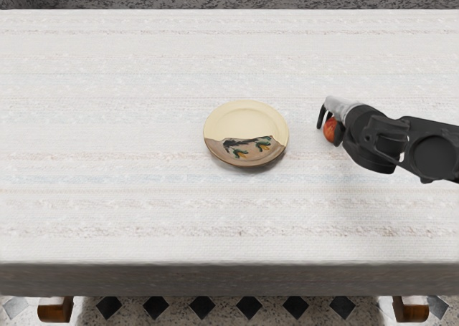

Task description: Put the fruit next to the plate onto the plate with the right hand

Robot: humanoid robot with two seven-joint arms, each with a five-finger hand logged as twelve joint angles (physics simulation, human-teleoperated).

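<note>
At the middle of the worktop (143,197), which is covered in a pale woven cloth with faint stripes, sits a round shallow plate (244,120). Its upper part is cream glaze and its lower edge is a brown band painted with a green and orange motif; the whole glazed face shows uncovered.

To the right of the plate, apart from its rim, is a small red-orange fruit (330,130). It rests outside the plate and only a sliver of its skin shows. The right robot hand (346,124) reaches in from the picture's right edge on a dark arm and is clenched around this fruit. One dark finger (321,116) curls over the side that faces the plate, and a grey part of the robot hand lies across the top. Whether the fruit touches the cloth or is lifted just off it cannot be told from this view.

Below the front edge of the worktop, a floor (201,308) of black and light tiles shows, with brown wooden feet (54,310) at both corners.
</note>
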